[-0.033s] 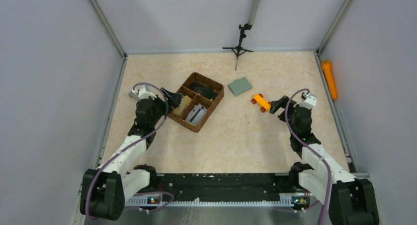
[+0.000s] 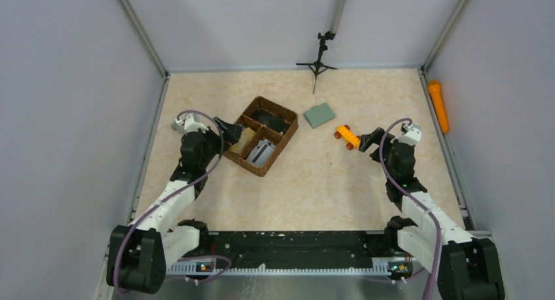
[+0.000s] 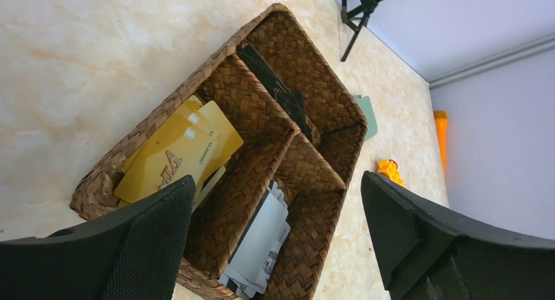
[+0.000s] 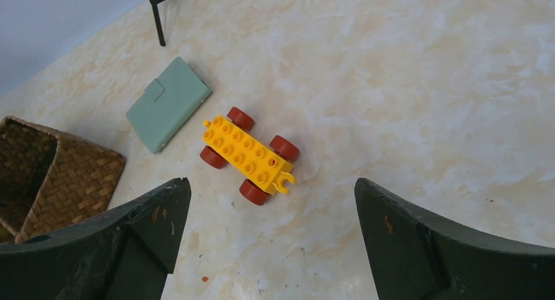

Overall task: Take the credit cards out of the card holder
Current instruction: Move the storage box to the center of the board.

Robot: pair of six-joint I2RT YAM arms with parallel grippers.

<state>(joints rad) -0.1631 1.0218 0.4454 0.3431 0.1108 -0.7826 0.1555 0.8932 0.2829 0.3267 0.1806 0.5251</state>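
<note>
The grey-green card holder (image 2: 319,114) lies closed and flat on the table, right of the brown wicker tray (image 2: 263,172); any cards inside it are hidden. It also shows in the right wrist view (image 4: 167,105) and the left wrist view (image 3: 368,115). The tray holds gold cards (image 3: 173,156), white cards (image 3: 262,244) and dark cards (image 3: 281,93), each in its own compartment. My left gripper (image 2: 229,131) is open and empty above the tray's left side (image 3: 276,179). My right gripper (image 2: 366,139) is open and empty (image 4: 271,182), just right of the orange toy block (image 4: 247,150).
The orange wheeled toy block (image 2: 345,135) sits between the holder and my right gripper. A small black tripod (image 2: 319,57) stands at the back wall. An orange cylinder (image 2: 438,105) lies along the right wall. Walls enclose the table on three sides.
</note>
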